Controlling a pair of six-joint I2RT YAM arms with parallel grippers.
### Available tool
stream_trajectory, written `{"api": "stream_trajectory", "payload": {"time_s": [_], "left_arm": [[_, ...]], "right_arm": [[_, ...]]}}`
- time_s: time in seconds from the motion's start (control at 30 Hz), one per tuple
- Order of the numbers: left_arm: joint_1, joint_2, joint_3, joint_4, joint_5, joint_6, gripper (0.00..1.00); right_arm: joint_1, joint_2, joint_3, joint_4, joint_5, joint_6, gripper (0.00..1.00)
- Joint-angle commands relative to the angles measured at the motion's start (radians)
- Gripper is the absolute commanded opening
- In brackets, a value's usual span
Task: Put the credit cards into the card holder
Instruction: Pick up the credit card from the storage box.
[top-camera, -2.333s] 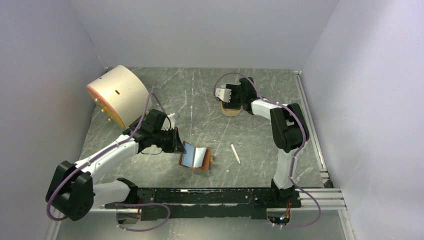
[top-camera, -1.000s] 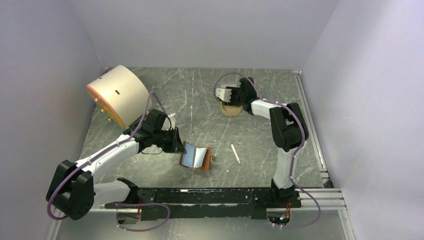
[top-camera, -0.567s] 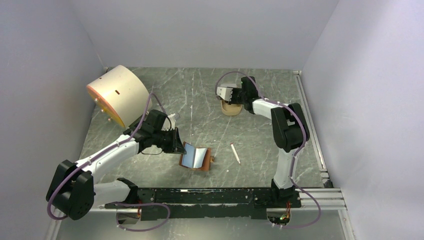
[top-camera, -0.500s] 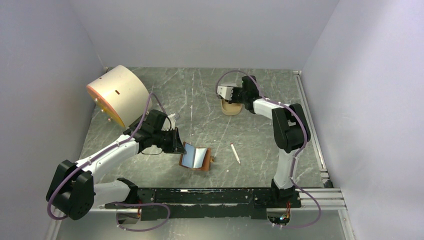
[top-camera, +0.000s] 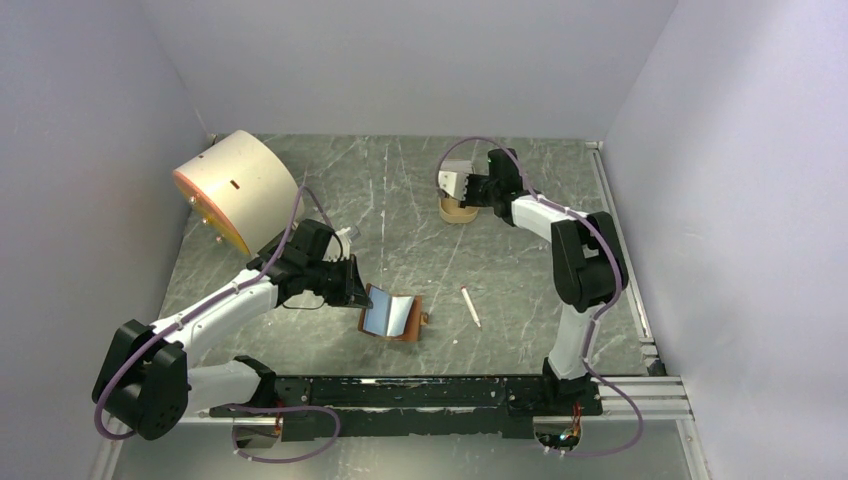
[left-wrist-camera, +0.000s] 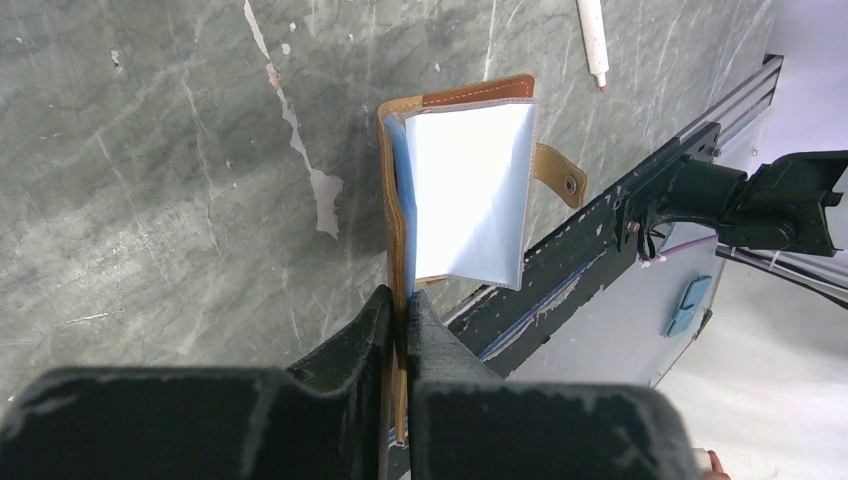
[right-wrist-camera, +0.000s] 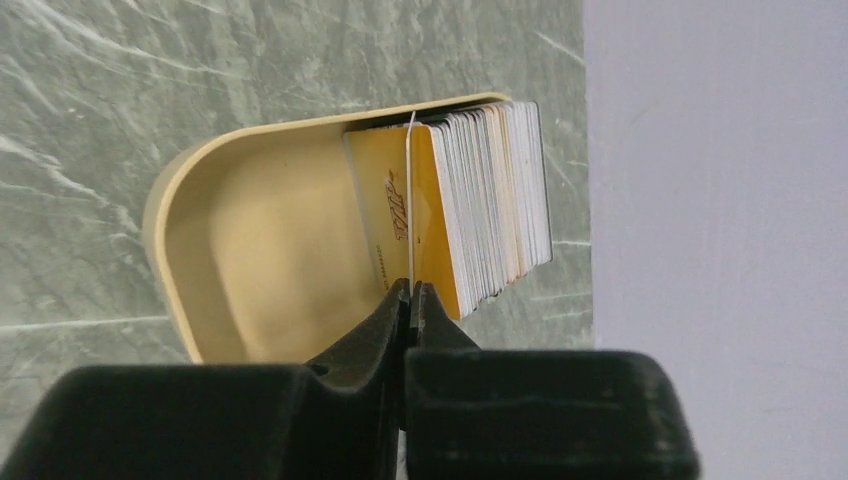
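The right gripper (right-wrist-camera: 408, 290) has closed — pinching one credit card (right-wrist-camera: 411, 200) edge-on, the stack (right-wrist-camera: 495, 200) just beside it, tray (right-wrist-camera: 160, 215) wall beyond; left gripper (left-wrist-camera: 398, 300), arm low, clamps the card holder (left-wrist-camera: 470, 190).

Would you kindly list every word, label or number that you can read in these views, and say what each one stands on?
"VIP": sideways, in reddish script on the yellow card at the front of the stack in the tray.
A small mark after it is too blurred to read.
Card holder and pen: no text visible.
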Motion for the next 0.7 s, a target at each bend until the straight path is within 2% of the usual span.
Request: {"api": "stream_trajectory", "payload": {"time_s": [0.0, 0.13, 0.23, 0.43, 0.57, 0.67], "left_arm": [[0.001, -0.011, -0.005, 0.026, 0.029, 0.008, 0.09], [0.001, -0.013, -0.004, 0.025, 0.015, -0.004, 0.09], [0.007, -0.007, -0.001, 0.042, 0.007, -0.033, 0.09], [0.011, 0.023, 0.035, 0.098, -0.005, -0.104, 0.09], [0.01, 0.038, 0.051, 0.149, -0.001, -0.145, 0.09], [0.011, 0.047, 0.044, 0.203, 0.0, -0.183, 0.09]], "right_arm": [[-0.01, -0.09, -0.02, -0.038, -0.084, 0.022, 0.0], [-0.007, -0.147, -0.037, -0.103, -0.11, 0.037, 0.0], [-0.002, -0.213, -0.068, -0.08, -0.122, 0.157, 0.0], [0.039, -0.342, -0.132, 0.085, -0.061, 0.673, 0.0], [0.085, -0.401, -0.09, 0.027, 0.058, 1.045, 0.0], [0.109, -0.42, -0.046, -0.055, 0.067, 1.305, 0.0]]}}
